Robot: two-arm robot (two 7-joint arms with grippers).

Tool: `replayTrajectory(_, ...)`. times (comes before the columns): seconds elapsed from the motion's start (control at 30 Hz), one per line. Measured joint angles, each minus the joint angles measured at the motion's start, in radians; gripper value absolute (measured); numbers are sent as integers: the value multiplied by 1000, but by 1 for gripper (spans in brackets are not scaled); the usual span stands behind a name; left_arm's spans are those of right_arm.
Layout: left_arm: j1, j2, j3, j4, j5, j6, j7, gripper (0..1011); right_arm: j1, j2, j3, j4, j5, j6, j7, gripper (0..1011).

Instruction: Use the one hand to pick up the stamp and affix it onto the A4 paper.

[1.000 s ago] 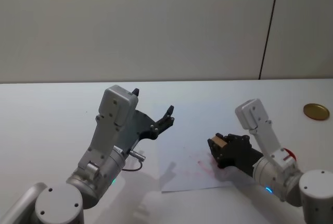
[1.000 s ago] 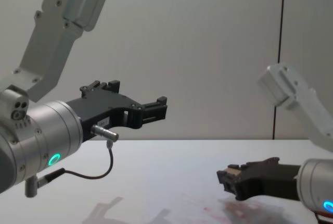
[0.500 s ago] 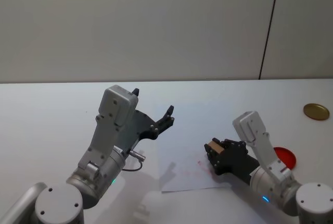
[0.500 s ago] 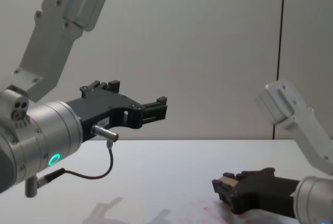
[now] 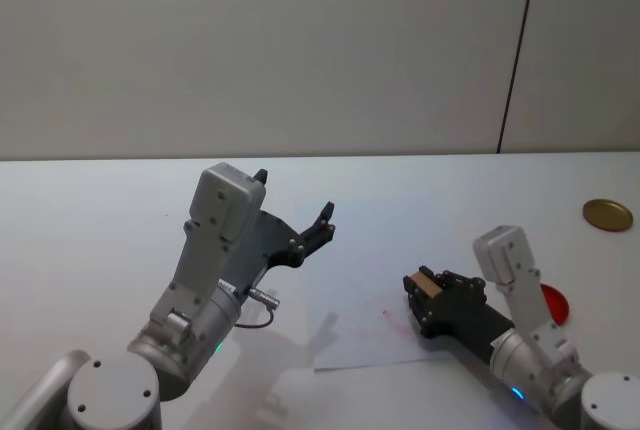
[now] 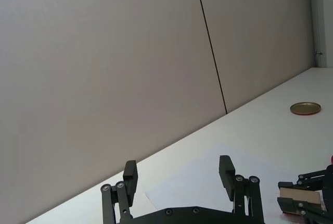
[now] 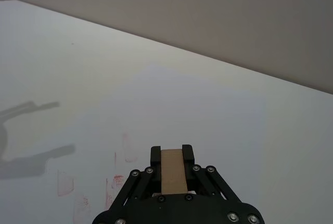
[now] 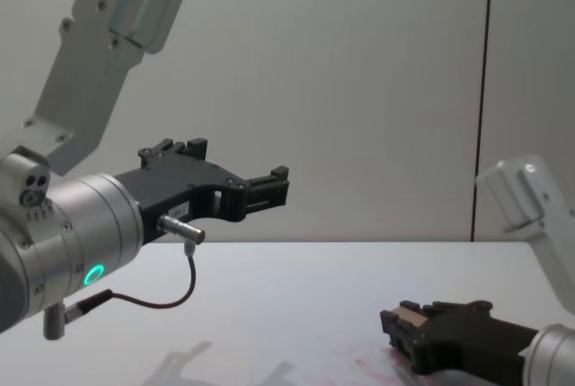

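Right hand [image 5: 422, 285] clenched on small light-tan wooden stamp block [image 7: 173, 171], lower right of head frame, over red-smudged white A4 paper sheet [image 5: 360, 322]; contact unclear. Judged light, rigid, smooth: pinch flat sides. Left hand [image 5: 293, 196] spread, idle, centre-left.

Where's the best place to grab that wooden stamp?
Grip the stamp by its two long sides, from its rear end, as the right gripper does: those faces are parallel, and its underside is left bare toward the paper. The left gripper hovers aside.
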Motion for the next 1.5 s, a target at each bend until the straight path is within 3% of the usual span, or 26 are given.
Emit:
replayTrajectory(0.33,0,0,0,0,0,0,0,993,0,-2,14,35,101,-31,3,219)
replayTrajectory(0.77,0,0,0,0,0,0,0,993,0,-2,22,38,146,-37,10,220)
replayTrajectory(1.13,0,0,0,0,0,0,0,993,-3,8,27,-92,140,-2,7,220)
replayTrajectory(1.3,0,0,0,0,0,0,0,993,4,10,31,-192,133,62,-2,220)
replayTrajectory(1.5,0,0,0,0,0,0,0,993,9,11,34,-262,131,128,-18,220)
